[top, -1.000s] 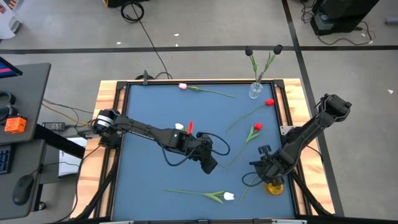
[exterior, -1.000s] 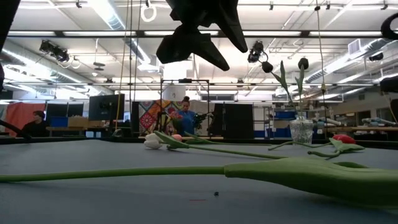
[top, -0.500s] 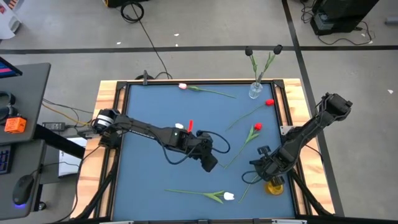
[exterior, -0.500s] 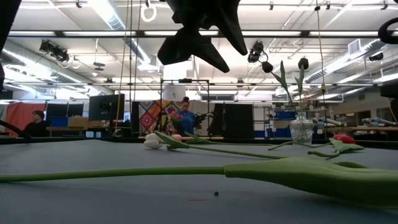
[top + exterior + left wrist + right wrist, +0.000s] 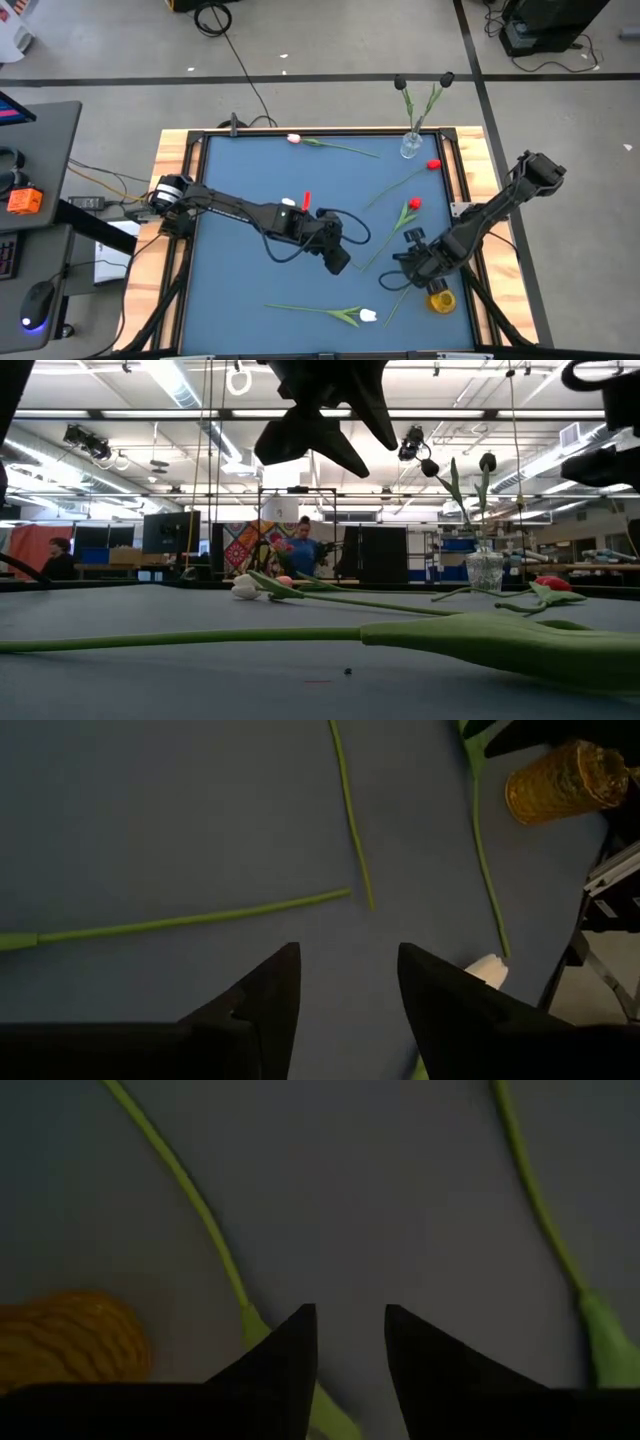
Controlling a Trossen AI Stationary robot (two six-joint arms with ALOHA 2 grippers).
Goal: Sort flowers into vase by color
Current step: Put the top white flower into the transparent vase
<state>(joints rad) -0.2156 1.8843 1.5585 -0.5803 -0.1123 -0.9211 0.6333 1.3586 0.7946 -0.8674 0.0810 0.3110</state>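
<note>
Artificial tulips lie scattered on the blue table. Two red ones (image 5: pixel 413 204) (image 5: pixel 433 164) lie right of centre, a white one (image 5: pixel 368 315) near the near edge, and a pale one (image 5: pixel 293 138) by the far edge. Two black tulips (image 5: pixel 444 78) stand with their stems in a clear vase (image 5: pixel 411 146) at the far right. A yellow vase (image 5: pixel 440 298) stands near the right edge. My left gripper (image 5: pixel 340 262) hovers open over mid-table, above green stems (image 5: pixel 350 810). My right gripper (image 5: pixel 405 264) hovers open just left of the yellow vase (image 5: pixel 60 1340), above a stem (image 5: pixel 190 1190).
A wooden frame (image 5: pixel 170 160) rims the table. In the low view the white tulip's stem and leaf (image 5: pixel 500 645) lie across the foreground. People stand at workstations (image 5: pixel 300 550) in the room behind. Bare blue surface (image 5: pixel 230 170) shows on the table's left half.
My right gripper has moved toward the table's left, away from the yellow vase and closer to my left gripper. Its arm now shows at the upper right of the low view. The flowers have not moved.
</note>
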